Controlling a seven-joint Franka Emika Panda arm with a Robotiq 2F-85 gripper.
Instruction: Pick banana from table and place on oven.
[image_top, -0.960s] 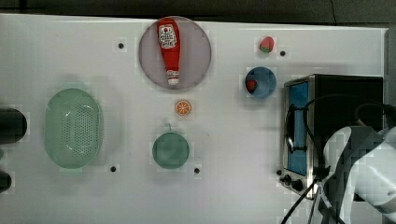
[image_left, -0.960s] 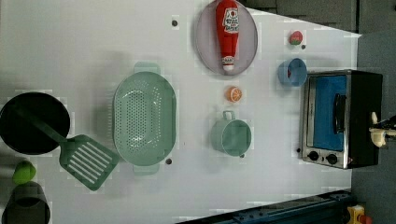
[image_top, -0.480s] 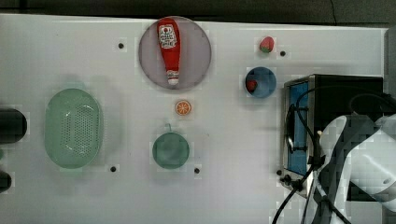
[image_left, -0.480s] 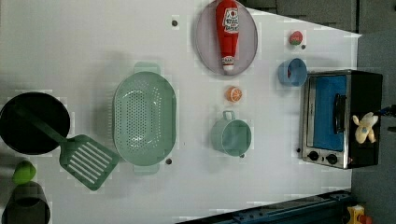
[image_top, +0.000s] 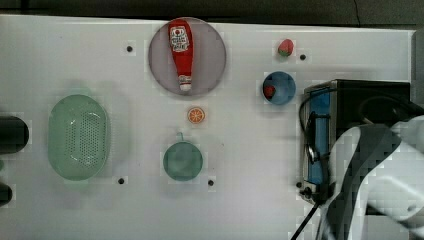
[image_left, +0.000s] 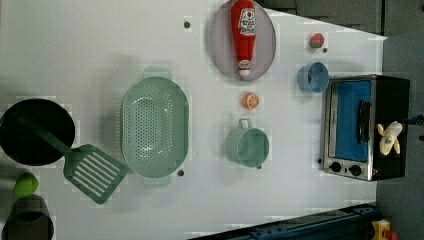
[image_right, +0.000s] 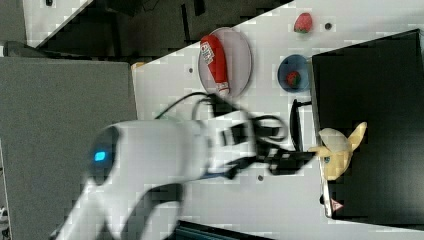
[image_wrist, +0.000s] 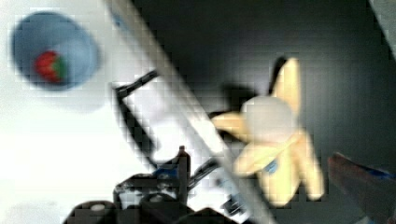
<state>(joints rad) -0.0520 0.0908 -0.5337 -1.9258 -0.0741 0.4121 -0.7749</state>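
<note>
The pale-yellow banana (image_left: 390, 138) lies on the black top of the oven (image_left: 392, 97), peel flaps splayed, near the front edge above the blue glass door (image_left: 350, 120). In the right view the banana (image_right: 339, 149) rests at the top's edge, and my gripper (image_right: 299, 157) hangs just beside it over the oven's front, open and holding nothing. The wrist view shows the banana (image_wrist: 275, 149) lying free, with one finger (image_wrist: 359, 184) standing off to its side. In the top view my white arm (image_top: 380, 180) covers part of the oven (image_top: 370, 97) and hides the banana.
On the white table (image_left: 75, 50) are a ketchup bottle (image_left: 243, 35) on a grey plate, an orange slice (image_left: 251, 101), a green cup (image_left: 248, 146), a green colander (image_left: 155, 127), a blue bowl (image_left: 313, 78) holding a strawberry, a loose strawberry (image_left: 316, 40), and a black pan (image_left: 35, 131) with a spatula.
The banana was carried in from the oven's far edge and set down on the black top. The gripper opened, let it go and drew back.
</note>
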